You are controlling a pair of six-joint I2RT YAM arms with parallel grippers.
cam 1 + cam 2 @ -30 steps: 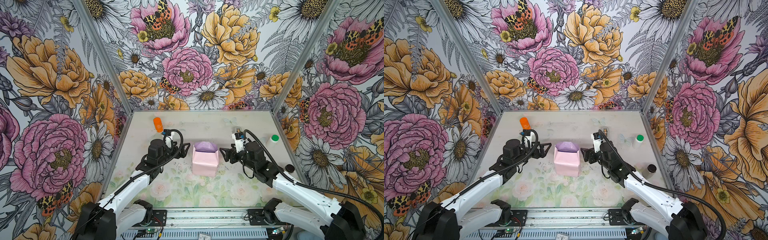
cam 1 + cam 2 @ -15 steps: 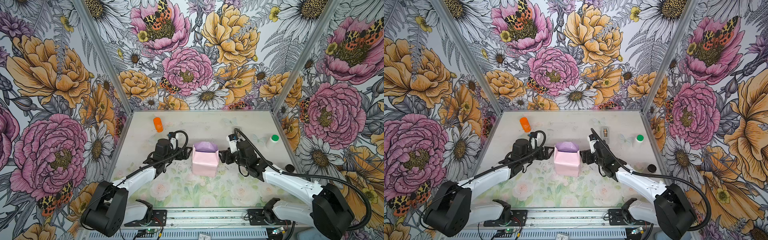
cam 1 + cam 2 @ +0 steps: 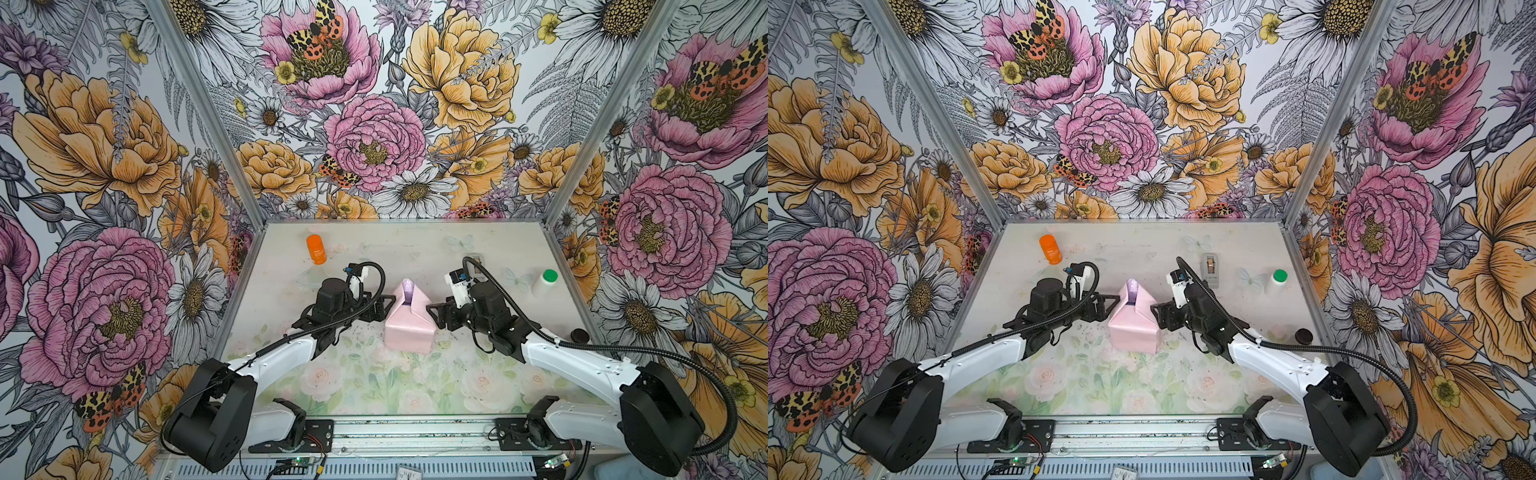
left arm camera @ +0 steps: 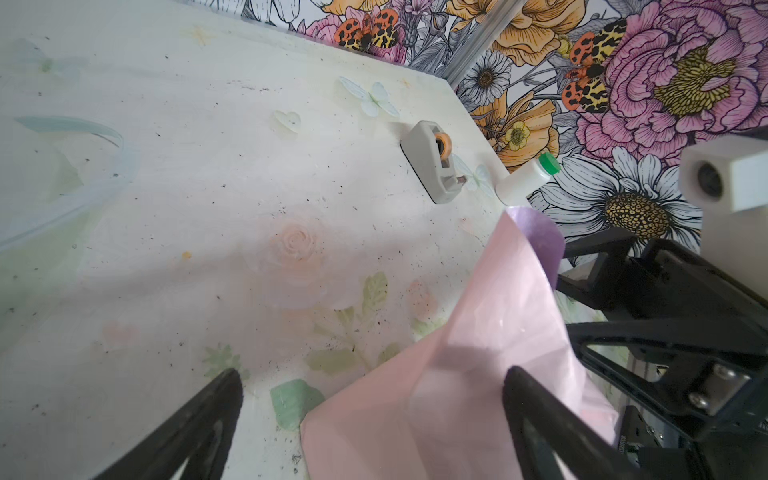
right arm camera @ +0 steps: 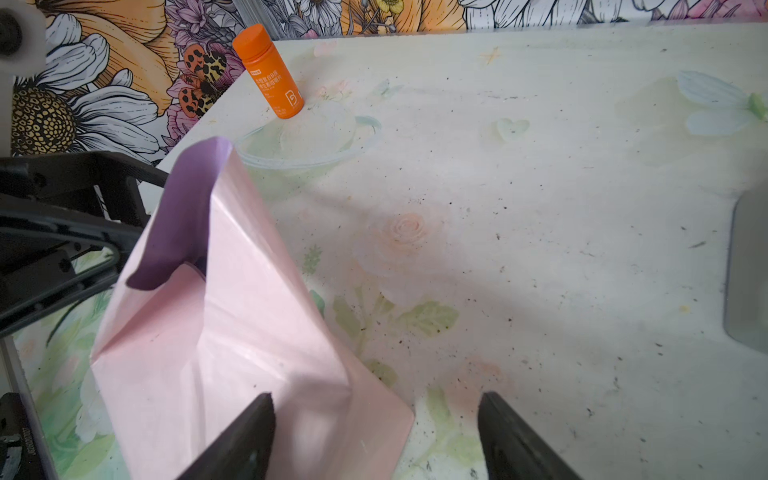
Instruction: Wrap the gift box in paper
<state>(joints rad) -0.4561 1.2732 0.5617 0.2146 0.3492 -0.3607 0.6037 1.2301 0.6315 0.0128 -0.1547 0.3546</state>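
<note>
Paper (image 3: 409,324) sat tented between my left claw (image 3: 387,307) and right claw (image 3: 432,318), both open, seemingly poised to pinch its flaps.

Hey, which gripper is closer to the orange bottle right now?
Left. The left gripper is at the left side of the folded paper, with the orange bottle farther back and left of it. The right gripper is at the paper's right side, farther off.

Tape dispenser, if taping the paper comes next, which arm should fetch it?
Right, probably. The grey tape dispenser sits just beyond the right arm, whose jaws are open; the left arm would have to reach across the folded paper.
</note>
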